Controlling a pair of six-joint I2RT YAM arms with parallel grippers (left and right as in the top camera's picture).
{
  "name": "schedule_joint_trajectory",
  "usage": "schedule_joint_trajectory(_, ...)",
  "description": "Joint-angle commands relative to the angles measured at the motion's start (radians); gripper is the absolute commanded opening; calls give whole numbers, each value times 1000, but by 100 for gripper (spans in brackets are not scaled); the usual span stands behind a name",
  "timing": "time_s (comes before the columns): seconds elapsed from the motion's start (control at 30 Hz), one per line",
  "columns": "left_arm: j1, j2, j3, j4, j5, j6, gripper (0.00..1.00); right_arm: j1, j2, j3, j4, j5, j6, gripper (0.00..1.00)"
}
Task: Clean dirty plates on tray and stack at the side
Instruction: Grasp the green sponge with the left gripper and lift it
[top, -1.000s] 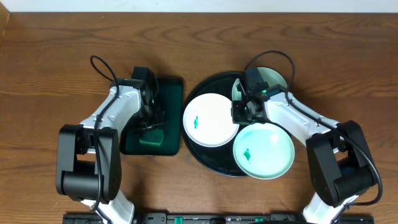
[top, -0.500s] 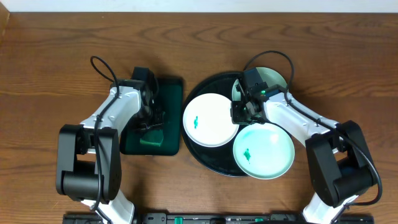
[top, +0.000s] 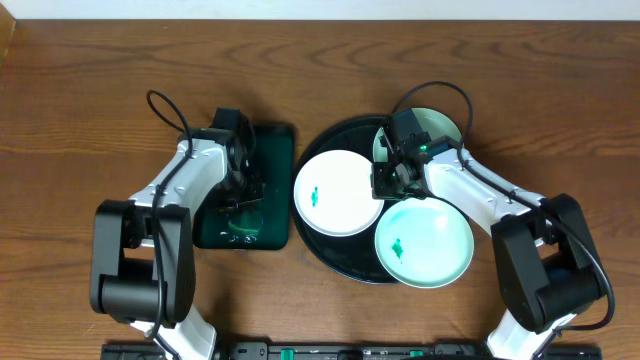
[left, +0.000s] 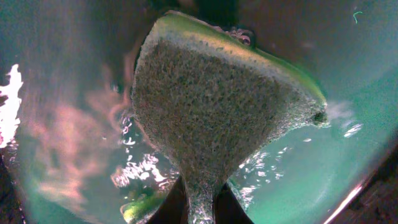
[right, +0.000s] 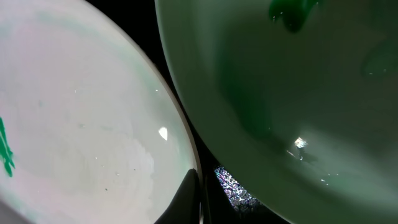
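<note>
From above, the black tray (top: 330, 250) sits on the counter (top: 90, 90) with all three plates (top: 338, 193) lying flat on it, hollows up. Being round, they have no long axis. A white plate fills the tray's left side, a pale green one (top: 424, 243) overhangs its near right rim, and a third (top: 440, 125) at the far right is half hidden by the arm. The right end effector (top: 388, 182) hangs over the tray's middle between them. Left of the tray a green tray (top: 272, 160) lies lengthwise, far to near, with the left end effector (top: 243, 205) over it.

The left wrist view shows what the overhead cannot: the end effector (left: 202, 202) is clamped on a sponge (left: 217, 112), which is pinched to a narrow neck and fans out away from the fingers over the wet, shiny green tray.

The right wrist view shows its fingers (right: 189, 193) closed on the white plate's rim (right: 180, 124). A second, greenish plate (right: 298, 112) sits opposite, with a green smear (right: 289, 12) on it. Black tray shows between the two.
</note>
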Motion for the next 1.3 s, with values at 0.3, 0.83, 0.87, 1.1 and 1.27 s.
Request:
schedule_joint_trajectory(0.3,0,-402,10,24,-38,2,7,11,0,-4,-2,-1,3,16)
schedule_joint_trajectory(0.83,0,-507,9,-5,-55,2,7,11,0,-4,-9,-1,-34,33)
schedule_joint_trajectory(0.87,0,-504,9,-6,-55,2,7,11,0,-4,-9,-1,-34,34)
schedule_joint_trajectory(1.1,0,-484,9,-6,-55,2,7,11,0,-4,-8,-1,-34,31)
schedule_joint_trajectory(1.27,0,-466,9,-7,-55,2,7,11,0,-4,-8,-1,-34,19)
